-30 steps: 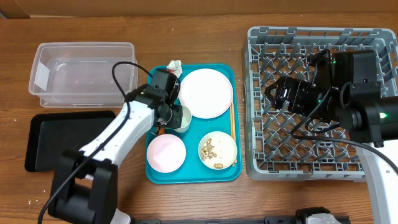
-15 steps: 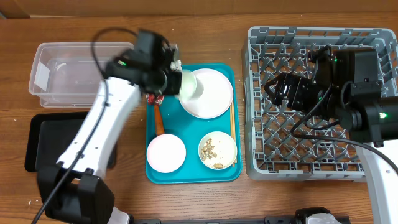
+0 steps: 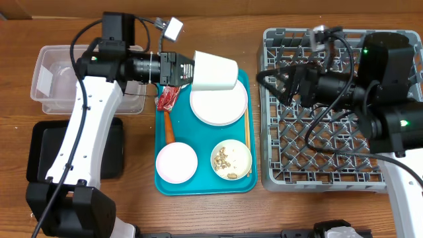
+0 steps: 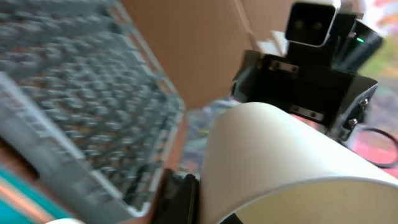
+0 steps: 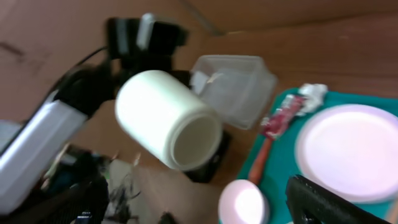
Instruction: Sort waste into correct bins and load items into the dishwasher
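Note:
My left gripper (image 3: 192,70) is shut on the small white cup (image 3: 215,71), which it holds on its side above the teal tray's far edge, mouth to the left. In the left wrist view the cup (image 4: 292,155) fills the lower right beside one dark finger (image 4: 180,200). My right gripper (image 3: 272,82) stands open over the dish rack's (image 3: 330,152) left part, facing the cup (image 5: 165,118) with nothing between its fingers (image 5: 317,202). On the teal tray lie the plate (image 3: 218,106), an empty bowl (image 3: 176,162), a bowl of food scraps (image 3: 231,159), the red wrapper (image 3: 166,98) and the carrot stick (image 3: 169,127). The napkin (image 5: 314,93) shows in the right wrist view.
The clear tub (image 3: 56,82) stands at the far left with the black tray (image 3: 39,155) in front of it. Wooden chopsticks (image 3: 247,129) lie along the right edge of the teal tray (image 3: 198,186). The left arm reaches over the tub.
My left arm has lifted the cup off the teal tray, up and to the right, and turned it on its side. My right gripper has swung left towards it.

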